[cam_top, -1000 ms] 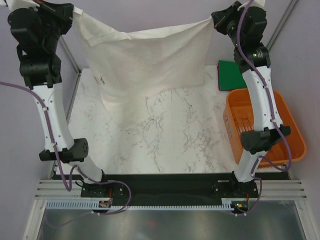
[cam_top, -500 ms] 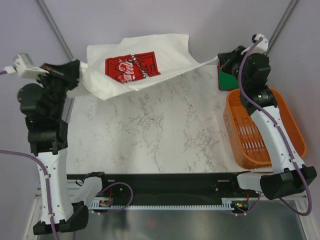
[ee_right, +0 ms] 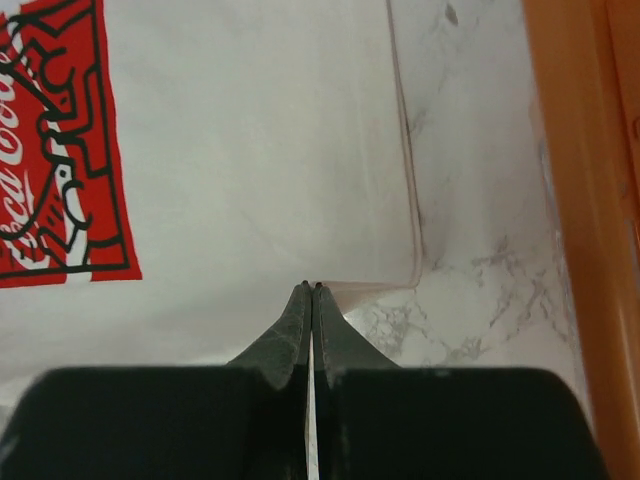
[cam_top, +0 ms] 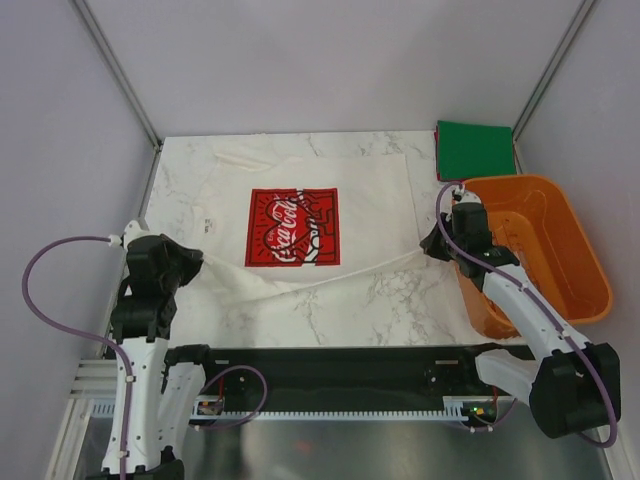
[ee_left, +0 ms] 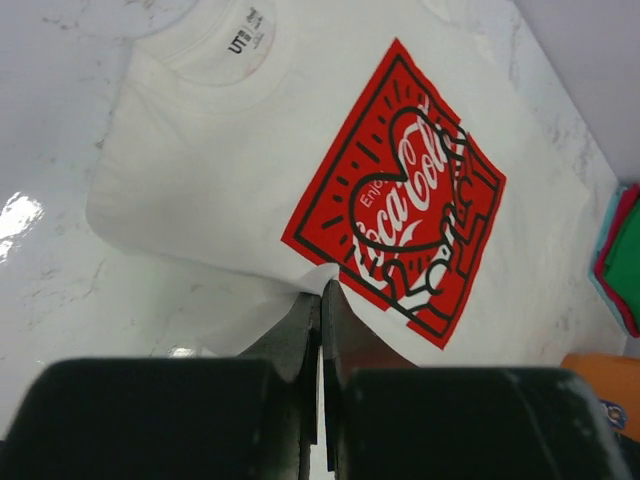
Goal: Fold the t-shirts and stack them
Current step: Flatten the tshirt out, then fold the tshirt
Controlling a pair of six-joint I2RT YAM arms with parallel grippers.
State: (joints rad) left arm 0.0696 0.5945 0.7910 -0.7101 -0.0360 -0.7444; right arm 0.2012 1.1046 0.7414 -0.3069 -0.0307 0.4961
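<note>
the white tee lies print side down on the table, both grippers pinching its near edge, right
No: the white tee lies print side up; the top view shows its red print facing the camera. The left gripper and right gripper do pinch its near edge.

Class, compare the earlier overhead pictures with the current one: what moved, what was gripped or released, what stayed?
Both arms came down and back toward their bases, bringing the white t-shirt from hanging in the air to lying spread on the table, print up. The left gripper and right gripper stay shut on its near edge; nothing released. The green t-shirt and orange basket have not moved.
</note>
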